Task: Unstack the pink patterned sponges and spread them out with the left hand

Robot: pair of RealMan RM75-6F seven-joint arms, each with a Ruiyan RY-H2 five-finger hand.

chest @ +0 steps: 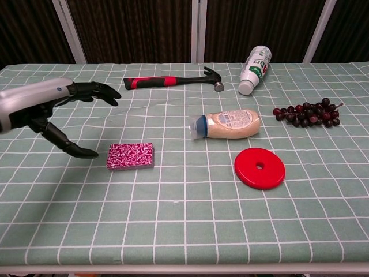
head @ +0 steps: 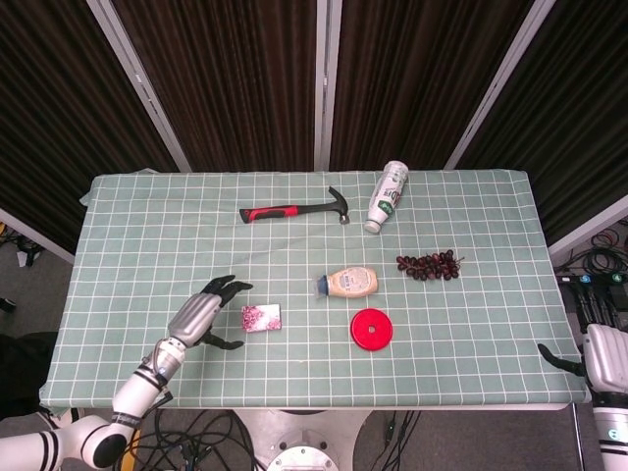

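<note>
We note the left hand's dark fingers spread apart, the thumb held well below the others and nothing between them. The left hand sits just left of the pink patterned sponges, its thumb tip close beside the stack; we cannot tell whether it touches. In the head view the same hand lies beside the stack, which rests flat on the green checked tablecloth left of centre. We record, further out, a mayonnaise bottle on its side, a red disc, a bunch of dark grapes, a hammer and a white bottle. The right hand shows at the table's right edge; its fingers are open.
</note>
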